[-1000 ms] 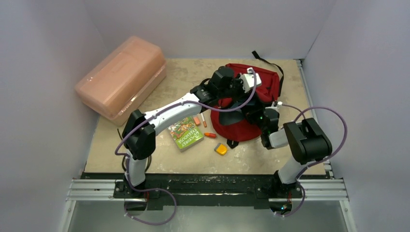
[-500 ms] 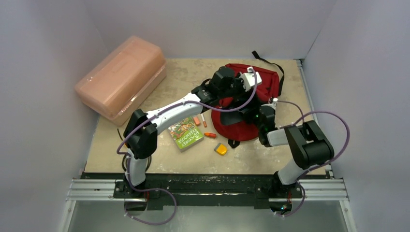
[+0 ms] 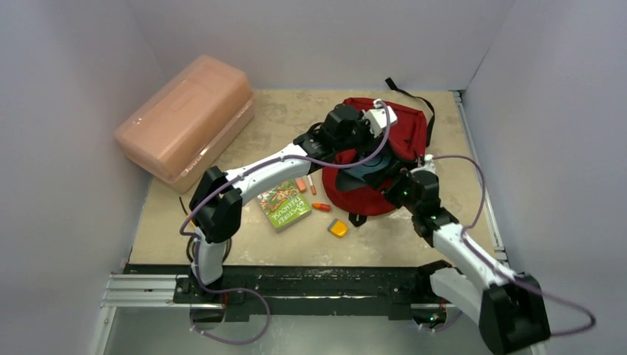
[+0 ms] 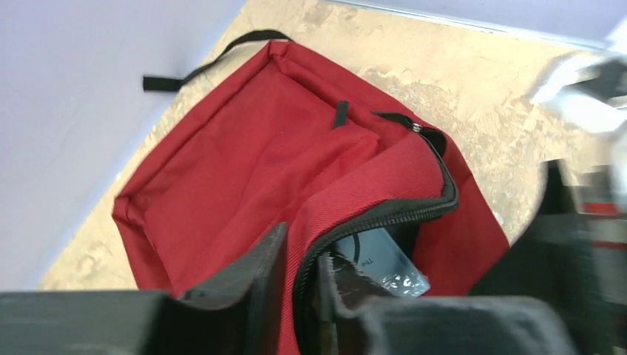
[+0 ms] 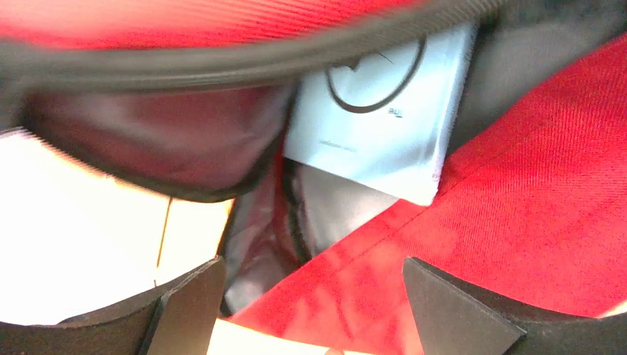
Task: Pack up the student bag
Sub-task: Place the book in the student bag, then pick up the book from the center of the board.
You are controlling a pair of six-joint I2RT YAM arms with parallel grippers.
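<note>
The dark red student bag (image 3: 410,129) lies at the back middle of the table with its main zip open. My left gripper (image 3: 360,140) is slightly open at the upper zipper edge of the student bag (image 4: 251,163), and the red fabric rim is loose between its fingers (image 4: 248,285). A pale blue-white booklet (image 4: 381,259) sits inside the opening. My right gripper (image 3: 393,186) hovers at the mouth of the bag (image 5: 532,222), open wide over red fabric with nothing held. The booklet (image 5: 377,126) lies just beyond its fingertips (image 5: 185,303).
A green book (image 3: 284,203), an orange marker (image 3: 321,206), a pen (image 3: 312,183) and a yellow-orange block (image 3: 338,228) lie on the table left of the bag. A pink translucent box (image 3: 185,118) stands at the back left. Walls close in on both sides.
My right gripper has opened at the bag's mouth, and its elbow has dropped down toward the near right. The left arm has stayed at the bag's rim.
</note>
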